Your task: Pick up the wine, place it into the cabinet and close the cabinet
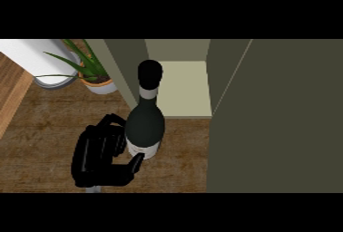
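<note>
**Bottle in hand at the cabinet's mouth**

Nearest, low and left of centre, a black hand (100, 154) rises from the bottom edge. By its place at the view's left I take it for the robot's left hand, though the forearm is almost wholly hidden beneath it. Its fingers curl toward the lower body of the wine bottle (146, 124) from the left, and the thumb reaches across just under the bottle's pale label band, so the hand appears closed round the bottle's base. Holding it low probably leaves the tall neck free to go through the opening first. Whether the base rests on the wooden counter (40, 136) or hangs just above it cannot be told. No right hand shows anywhere.

The bottle stands upright or nearly so, dark-bodied with a pale collar below its black cap. Its neck overlaps the pale shelf floor of the open cabinet (184, 88) just beyond, so it is at the threshold, not yet inside.

To the right, the large dark cabinet door (275, 118) stands swung out toward the near side, which is why the opening is reachable; it remains to be shut once the bottle is in.

Farther left, well apart from the bottle, are a potted plant (94, 72) and a white cylindrical object (40, 59), clear of the path.
</note>
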Controlling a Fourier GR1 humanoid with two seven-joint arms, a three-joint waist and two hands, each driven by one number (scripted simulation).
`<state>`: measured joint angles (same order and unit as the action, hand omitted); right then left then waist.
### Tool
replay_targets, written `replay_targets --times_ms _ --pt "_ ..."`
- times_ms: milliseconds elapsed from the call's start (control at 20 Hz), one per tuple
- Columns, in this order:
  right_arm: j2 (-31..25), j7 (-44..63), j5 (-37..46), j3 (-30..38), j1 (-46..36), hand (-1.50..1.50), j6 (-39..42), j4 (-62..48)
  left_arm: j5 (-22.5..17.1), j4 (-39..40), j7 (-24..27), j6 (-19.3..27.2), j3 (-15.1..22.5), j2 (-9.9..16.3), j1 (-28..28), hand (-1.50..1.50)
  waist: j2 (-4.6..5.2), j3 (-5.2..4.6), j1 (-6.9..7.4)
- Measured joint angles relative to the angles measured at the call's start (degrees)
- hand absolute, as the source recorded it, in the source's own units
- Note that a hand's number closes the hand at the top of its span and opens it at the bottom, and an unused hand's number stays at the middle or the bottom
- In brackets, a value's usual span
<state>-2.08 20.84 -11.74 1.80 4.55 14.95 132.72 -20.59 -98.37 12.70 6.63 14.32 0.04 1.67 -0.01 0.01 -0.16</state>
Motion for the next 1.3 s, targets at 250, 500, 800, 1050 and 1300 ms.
replay_targets --times_ms 250,500,800,1050,1300 --pt "-0.9 -0.4 -1.3 1.6 -1.0 -1.50 0.5 -1.2 0.8 4.1 -1.1 6.7 0.9 0.0 -9.3 1.50 0.02 0.00 -0.14" --pt "-1.7 0.6 -2.7 2.5 -1.1 -1.50 0.8 -0.6 2.6 9.9 0.1 13.2 3.7 0.0 -15.9 1.50 0.03 -0.01 -0.22" --pt "-1.7 -2.4 -2.6 3.5 0.5 -1.50 2.5 -2.0 3.3 19.6 2.1 16.4 5.8 0.0 -22.2 1.50 0.06 0.00 -0.35" --pt "-1.0 -2.2 -1.4 2.4 0.7 -1.50 2.1 -1.3 0.0 25.0 4.4 22.1 9.7 0.0 -26.6 1.50 0.06 -0.01 -0.40" --pt "-1.0 -1.3 -1.3 1.8 0.8 -1.50 2.1 -0.2 -5.3 32.3 10.3 22.7 11.2 0.0 -27.8 1.50 0.07 -0.03 -0.47"
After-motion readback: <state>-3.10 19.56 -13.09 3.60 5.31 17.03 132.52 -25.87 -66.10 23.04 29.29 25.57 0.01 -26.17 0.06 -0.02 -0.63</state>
